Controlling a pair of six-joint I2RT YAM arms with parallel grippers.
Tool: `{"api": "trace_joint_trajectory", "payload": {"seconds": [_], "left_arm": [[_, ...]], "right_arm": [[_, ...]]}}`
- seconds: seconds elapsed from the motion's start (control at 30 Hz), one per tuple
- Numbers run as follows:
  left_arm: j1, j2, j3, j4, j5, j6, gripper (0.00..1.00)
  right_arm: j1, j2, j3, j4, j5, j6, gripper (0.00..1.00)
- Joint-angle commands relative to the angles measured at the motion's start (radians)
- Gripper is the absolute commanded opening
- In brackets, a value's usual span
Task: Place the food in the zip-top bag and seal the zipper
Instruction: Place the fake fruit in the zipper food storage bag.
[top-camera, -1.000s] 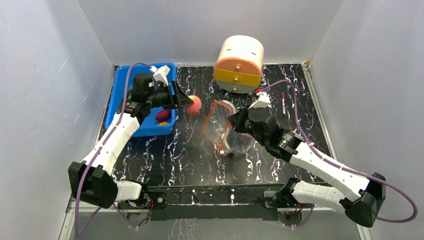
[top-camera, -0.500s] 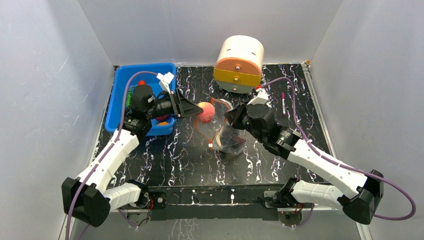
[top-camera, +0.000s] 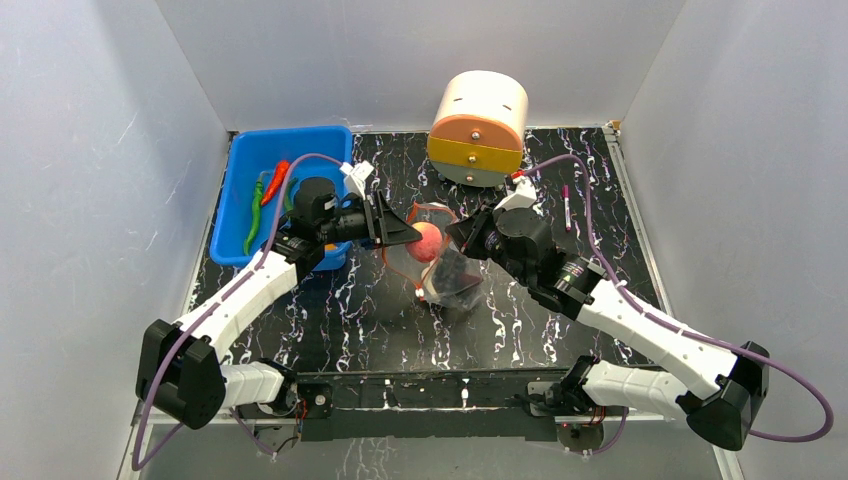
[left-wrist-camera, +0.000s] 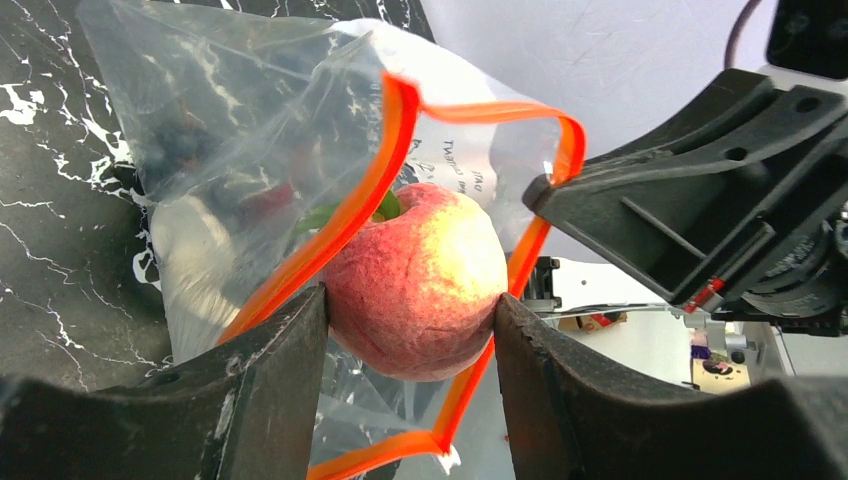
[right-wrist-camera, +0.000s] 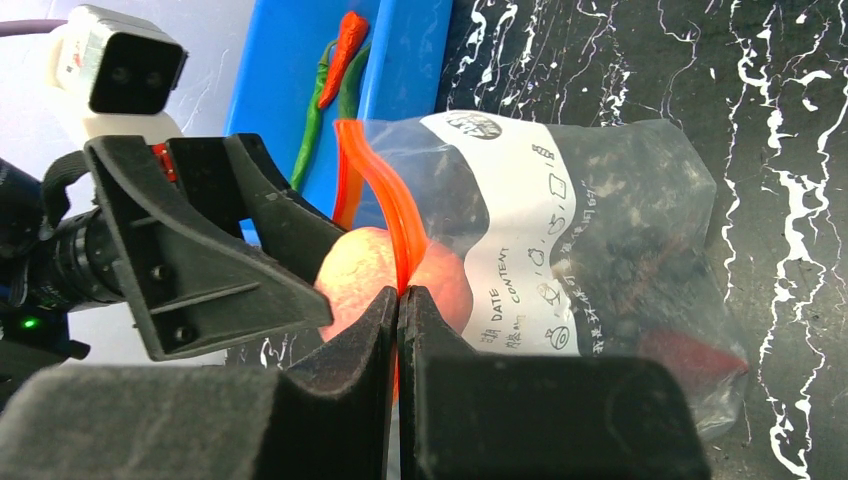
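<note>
Here the left end effector (left-wrist-camera: 408, 302) clamps the fruit (left-wrist-camera: 415, 275) inside the zip-top bag (right-wrist-camera: 600, 220) mouth; right end effector (right-wrist-camera: 398, 300) pinches the zipper (right-wrist-camera: 385, 200); deeper contents murky.

We see a brightly, evenly lit scene under soft light from above. The pale walls (top-camera: 90, 150) take a bluish cast, and shadows on the black marbled table (top-camera: 330, 320) are faint. White glare flecks the crinkles of the zip-top bag (left-wrist-camera: 230, 120). In the left wrist view the pink-red round fruit (left-wrist-camera: 415, 280) is sharp; the fingers (left-wrist-camera: 270, 400) of the left gripper (left-wrist-camera: 410, 320) look slightly soft.
</note>
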Motion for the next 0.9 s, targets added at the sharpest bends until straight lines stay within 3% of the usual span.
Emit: {"api": "trace_joint_trajectory", "payload": {"seconds": [0.0, 0.07, 0.17, 0.23, 0.27, 0.5, 0.67, 0.87], "left_arm": [[-0.016, 0.007, 0.053, -0.019, -0.028, 0.035, 0.37], [-0.016, 0.009, 0.069, -0.044, -0.026, 0.053, 0.55], [-0.017, 0.000, 0.101, -0.096, -0.051, 0.086, 0.70], [-0.017, -0.010, 0.120, -0.117, -0.064, 0.099, 0.95], [-0.017, -0.014, 0.129, -0.124, -0.067, 0.102, 0.98], [-0.016, -0.011, 0.230, -0.290, -0.183, 0.202, 0.98], [-0.016, 0.009, 0.362, -0.467, -0.370, 0.317, 0.98], [-0.012, 0.046, 0.485, -0.560, -0.630, 0.377, 0.98]], "right_arm": [[-0.002, -0.032, 0.009, 0.084, -0.008, 0.016, 0.00], [-0.002, -0.033, 0.003, 0.086, -0.010, 0.016, 0.00], [-0.002, -0.037, -0.006, 0.084, -0.005, 0.012, 0.00], [-0.002, -0.037, -0.011, 0.084, -0.006, 0.005, 0.00], [-0.002, -0.038, -0.013, 0.084, -0.005, 0.001, 0.00], [-0.002, -0.057, -0.041, 0.086, -0.001, -0.011, 0.00], [-0.002, -0.054, -0.031, 0.072, -0.008, -0.042, 0.00], [-0.002, -0.096, -0.042, 0.051, 0.024, -0.084, 0.00]]}}
